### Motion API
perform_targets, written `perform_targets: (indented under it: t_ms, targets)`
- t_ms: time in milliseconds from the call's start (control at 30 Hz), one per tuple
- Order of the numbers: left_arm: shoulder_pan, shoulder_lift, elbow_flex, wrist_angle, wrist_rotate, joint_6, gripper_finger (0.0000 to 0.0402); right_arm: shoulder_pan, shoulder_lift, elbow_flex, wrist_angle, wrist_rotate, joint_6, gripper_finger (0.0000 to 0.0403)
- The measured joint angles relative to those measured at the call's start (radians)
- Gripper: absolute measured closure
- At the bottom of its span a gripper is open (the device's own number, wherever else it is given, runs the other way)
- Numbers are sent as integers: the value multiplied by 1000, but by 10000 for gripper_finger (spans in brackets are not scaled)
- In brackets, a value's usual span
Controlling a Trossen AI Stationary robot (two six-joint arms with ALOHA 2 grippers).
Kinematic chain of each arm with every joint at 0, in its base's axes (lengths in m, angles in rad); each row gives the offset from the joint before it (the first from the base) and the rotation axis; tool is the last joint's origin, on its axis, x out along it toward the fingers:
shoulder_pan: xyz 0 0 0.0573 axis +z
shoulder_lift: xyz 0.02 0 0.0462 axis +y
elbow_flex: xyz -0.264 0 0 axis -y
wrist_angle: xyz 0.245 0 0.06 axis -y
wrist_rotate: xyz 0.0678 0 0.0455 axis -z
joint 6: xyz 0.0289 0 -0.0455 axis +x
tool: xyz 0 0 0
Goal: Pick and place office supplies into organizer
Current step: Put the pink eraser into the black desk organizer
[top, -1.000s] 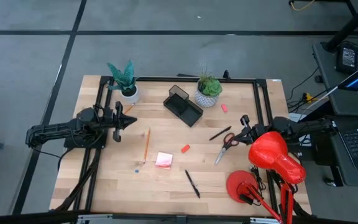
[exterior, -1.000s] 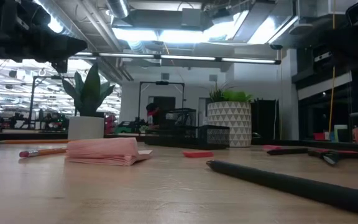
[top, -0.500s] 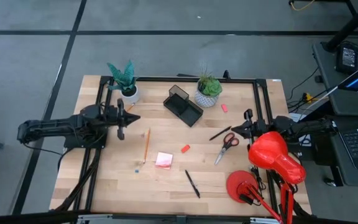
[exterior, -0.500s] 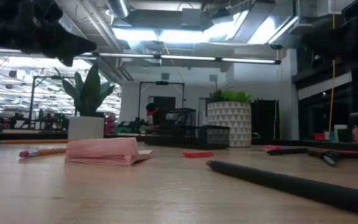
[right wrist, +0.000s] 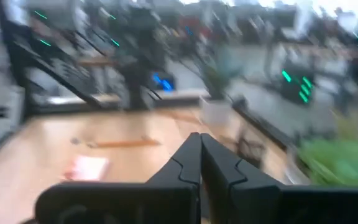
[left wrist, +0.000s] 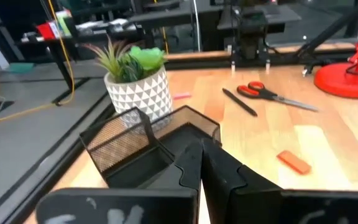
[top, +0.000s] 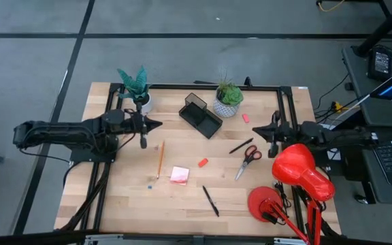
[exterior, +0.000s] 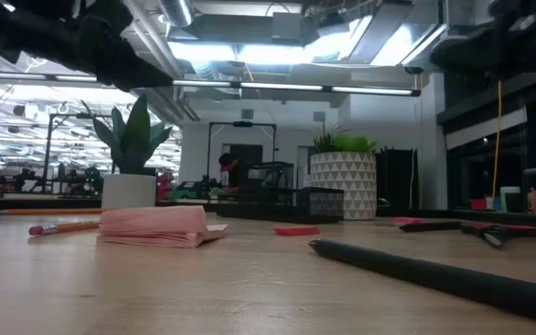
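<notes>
Now the left gripper [top: 156, 124] has pushed farther toward the organizer [top: 201, 115], fingers pressed together and empty; the right gripper [top: 258, 129] has also advanced, fingers together, empty, just beyond the scissors [top: 248, 158]. Pencil [top: 160, 159], sticky pad [top: 179, 175] and eraser [top: 203, 162] lie on open wood below the organizer.

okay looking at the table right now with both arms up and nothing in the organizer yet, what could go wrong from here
1. The black mesh organizer sits right beside the white patterned plant pot, so an arm reaching in could knock the pot.
2. The thin orange pencil and the black pen lie flat on the wooden table; fingers may slip off them.
3. Both the left gripper and the right gripper are shut and must open first.
</notes>
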Motion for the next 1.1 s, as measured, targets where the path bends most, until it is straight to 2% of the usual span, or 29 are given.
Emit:
perform_targets:
  t_ms: [100, 233, 367, 533, 767, 1100]
  targets:
    - [0, 23, 3, 5, 0, 0, 398, -41, 99, 60, -80, 54, 70, 391]
    - [0, 32, 3, 52, -2, 8, 398, -89, 236, 132, -137, 55, 155, 391]
    - [0, 32, 3, 81, -2, 9, 398, -126, 359, 214, -200, 55, 167, 391]
    - [0, 32, 3, 83, -3, 9, 398, -173, 484, 323, -342, 55, 240, 391]
    - [0, 32, 3, 83, -5, 9, 398, -246, 610, 442, -499, 54, 323, 391]
    - [0, 32, 3, 74, -5, -52, 398, -314, 718, 455, -515, 43, 323, 388]
